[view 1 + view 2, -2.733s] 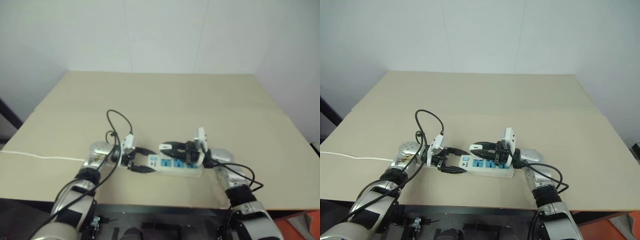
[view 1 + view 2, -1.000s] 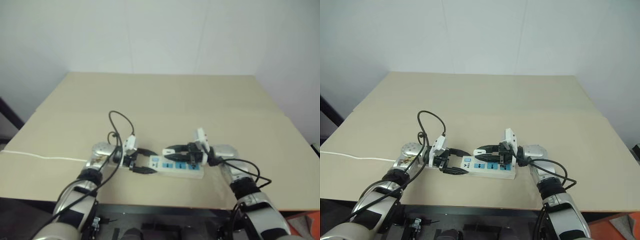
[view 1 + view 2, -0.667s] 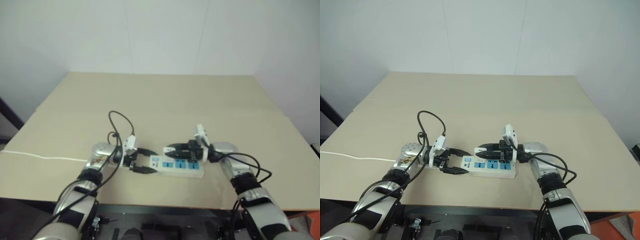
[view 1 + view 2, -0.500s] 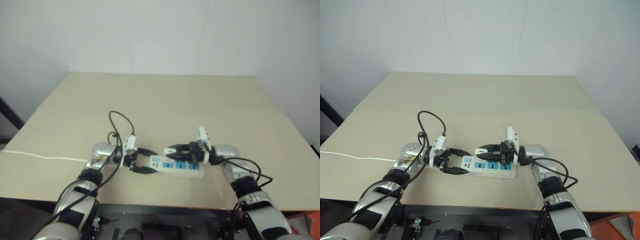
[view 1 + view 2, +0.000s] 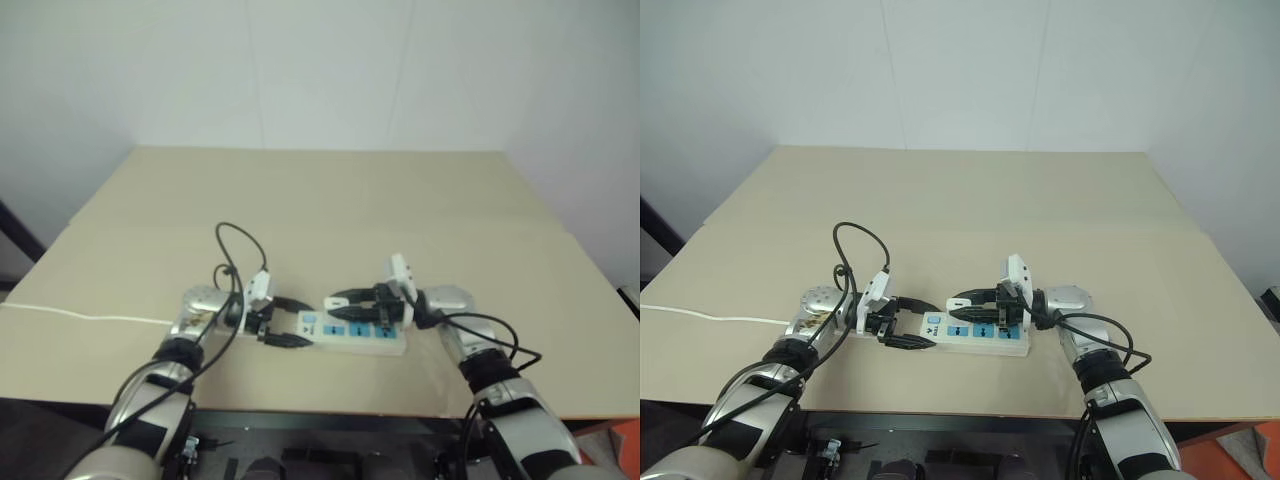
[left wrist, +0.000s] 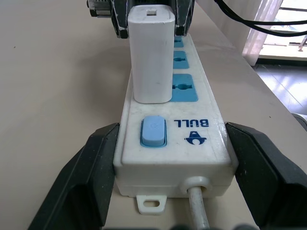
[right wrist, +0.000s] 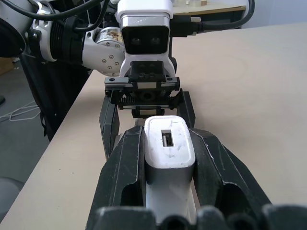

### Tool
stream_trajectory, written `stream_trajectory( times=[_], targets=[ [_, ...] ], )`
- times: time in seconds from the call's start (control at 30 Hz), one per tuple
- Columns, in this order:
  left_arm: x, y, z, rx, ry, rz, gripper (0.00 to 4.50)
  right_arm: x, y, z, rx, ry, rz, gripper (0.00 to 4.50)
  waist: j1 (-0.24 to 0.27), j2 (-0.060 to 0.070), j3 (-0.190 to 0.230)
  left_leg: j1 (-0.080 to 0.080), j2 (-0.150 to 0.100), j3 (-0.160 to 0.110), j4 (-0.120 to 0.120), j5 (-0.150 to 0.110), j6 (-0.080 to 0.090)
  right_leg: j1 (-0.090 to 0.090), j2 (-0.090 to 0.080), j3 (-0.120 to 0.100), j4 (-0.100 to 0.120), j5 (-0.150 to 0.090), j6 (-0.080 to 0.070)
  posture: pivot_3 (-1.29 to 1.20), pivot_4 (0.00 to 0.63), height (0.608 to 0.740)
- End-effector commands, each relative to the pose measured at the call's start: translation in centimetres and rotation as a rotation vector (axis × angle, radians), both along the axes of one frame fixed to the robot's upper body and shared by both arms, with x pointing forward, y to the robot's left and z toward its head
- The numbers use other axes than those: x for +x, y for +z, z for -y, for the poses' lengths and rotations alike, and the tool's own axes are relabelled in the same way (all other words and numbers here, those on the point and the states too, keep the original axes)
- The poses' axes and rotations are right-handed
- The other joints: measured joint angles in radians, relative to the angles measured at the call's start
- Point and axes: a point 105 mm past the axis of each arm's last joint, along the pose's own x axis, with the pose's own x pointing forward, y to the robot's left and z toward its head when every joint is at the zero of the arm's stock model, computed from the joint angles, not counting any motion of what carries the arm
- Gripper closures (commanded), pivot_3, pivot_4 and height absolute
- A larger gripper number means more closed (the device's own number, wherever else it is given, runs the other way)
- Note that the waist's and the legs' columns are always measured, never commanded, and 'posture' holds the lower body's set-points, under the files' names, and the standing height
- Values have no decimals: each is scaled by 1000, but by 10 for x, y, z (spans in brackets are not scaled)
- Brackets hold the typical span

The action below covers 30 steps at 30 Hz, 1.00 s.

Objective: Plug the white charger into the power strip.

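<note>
The power strip (image 5: 990,338) lies near the table's front edge, a white bar with blue socket faces. My left gripper (image 5: 931,325) clasps its switch end, one black finger (image 6: 91,177) pressed on each side. The white charger (image 6: 150,52) stands upright on the strip over the socket beside the blue switch, and its prongs are hidden. My right gripper (image 7: 168,138) reaches in from the right, level above the strip. It is shut on the charger (image 7: 169,148), with a finger on each of its sides.
The strip's thin white cord (image 5: 710,315) runs off the table's left edge. A black cable loop (image 5: 862,240) rises from my left wrist. The beige table (image 5: 970,200) stretches back to a white wall, and its front edge (image 5: 940,410) is close behind both hands.
My right wrist has rocked slightly over the strip, keeping hold of the charger. The left gripper and the strip have stayed where they were.
</note>
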Motion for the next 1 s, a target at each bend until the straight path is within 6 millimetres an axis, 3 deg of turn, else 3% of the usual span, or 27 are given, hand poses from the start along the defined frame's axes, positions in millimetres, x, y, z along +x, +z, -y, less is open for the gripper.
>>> stream_trajectory(
  times=[0.03, 0.23, 0.57, 0.87, 1.0],
  targets=[
    [-6, -5, -5, 41, -33, -5, 1294, -1, -44, 24, -154, -97, -90, 3387, 0, 0, 0, 0, 0, 0, 0, 0, 0, 0, 0, 0, 0, 0, 0, 0, 150, 740],
    [-6, -5, -6, 43, -32, -5, 1294, -5, -50, 24, -182, -90, -35, 3387, -1, 0, 0, 3, 0, 0, -1, 0, 0, 4, 0, 0, -1, -3, 5, 0, 150, 740],
    [-6, -6, -6, 47, -30, -3, 1294, 4, -51, 22, -219, -119, -119, 3387, -12, 0, 0, 11, 0, 0, -3, 0, 0, 11, 0, 0, -2, -5, 7, 0, 150, 740],
    [-7, -8, -8, 52, -24, -2, 1294, 1, -54, 23, -220, -125, -26, 3387, -14, -1, -1, 12, 0, 0, -3, 0, 0, 11, 0, 0, -2, -5, 7, 0, 150, 740],
    [-7, -8, -8, 52, -23, -3, 1294, 2, -52, 23, -212, -125, -6, 1981, -16, -1, -1, 12, 0, 0, -3, 0, 0, 11, 0, 0, -3, -5, 7, 0, 150, 740]
  ],
)
